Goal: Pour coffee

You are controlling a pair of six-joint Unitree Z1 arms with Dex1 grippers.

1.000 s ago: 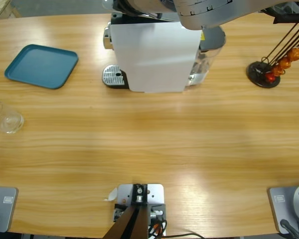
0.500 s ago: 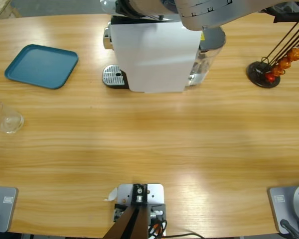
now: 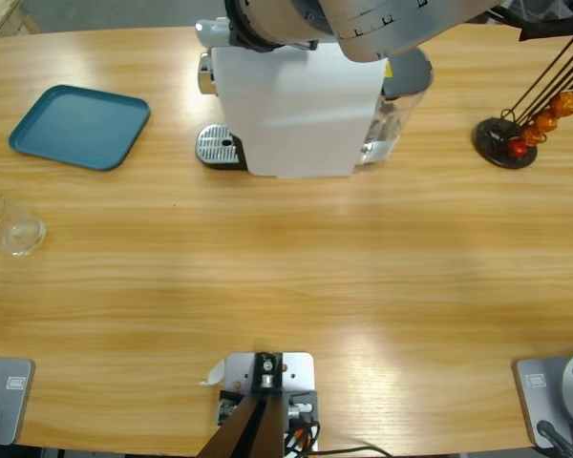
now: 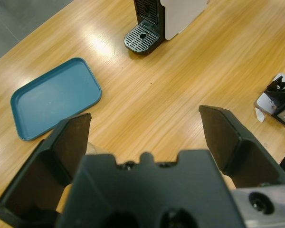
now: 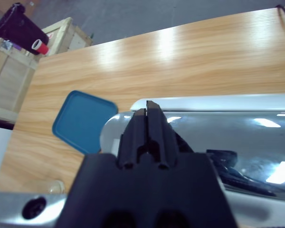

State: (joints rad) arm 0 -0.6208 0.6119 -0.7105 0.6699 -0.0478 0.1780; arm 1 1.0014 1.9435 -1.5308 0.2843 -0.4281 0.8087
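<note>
No coffee shows in any view. A small clear glass (image 3: 10,229) stands at the table's left edge and looks empty; its rim peeks out beside my left gripper's body (image 4: 97,148). My left gripper (image 4: 145,116) hangs open high over the table, nothing between its jaws, and is outside the high view. The white coffee machine (image 3: 296,105) stands at the back middle, its drip tray (image 3: 220,148) bare. My right gripper (image 5: 146,107) is shut, its tips just over the machine's chrome top (image 5: 213,123). The right arm (image 3: 382,24) covers the machine's top in the high view.
A teal tray (image 3: 79,126) lies at the back left, also seen at the teal tray (image 4: 57,97) below the left gripper. A black capsule stand (image 3: 511,134) with orange capsules is at the back right. Wooden crates (image 5: 19,61) stand beyond the table.
The arm over the coffee machine has shifted a little, and more of the chrome part at the machine's top left shows. The machine's chrome lever has come down; nothing else on the table moved.
</note>
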